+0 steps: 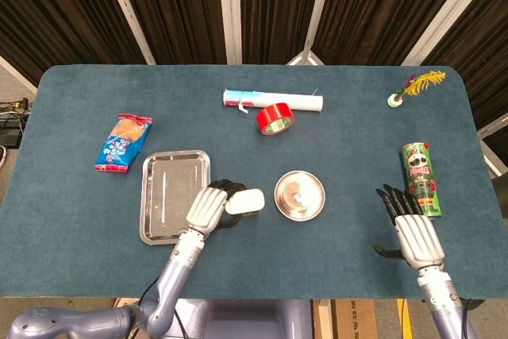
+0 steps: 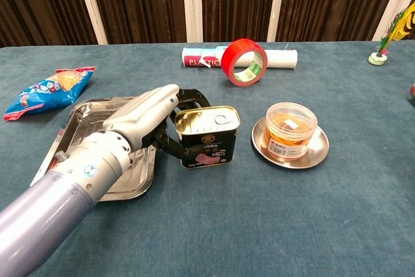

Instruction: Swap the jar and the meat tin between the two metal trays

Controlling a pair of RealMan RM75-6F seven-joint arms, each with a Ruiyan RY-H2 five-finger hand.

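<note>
The left robot hand is wrapped around the meat tin, fingers curled behind its far side and the thumb low on its near face. The tin leans slightly, its base seemingly just off or barely on the worktop; I cannot tell which. It sits on bare cloth between the two trays, toward the near edge: the rectangular tray, holding nothing, lies immediately toward the left edge, and the round tray sits toward the right edge with the jar upright on it.

The relation that matters is this: the tin's destination, the rectangular tray, lies to the left of the holding hand, and it is empty. The tin's long side runs roughly parallel to the near edge, so the hand grips it from its left end across the short width. The jar can stay on the round tray, as the tin goes to the other one, and the left hand is far nearer the jar than the right one.

The right robot hand rests with fingers spread and holding nothing near the right near corner, beside a green crisp tube, well apart from both trays.

My judgement is that the swap is at a late stage: tin in hand, jar already on the round tray.
</note>
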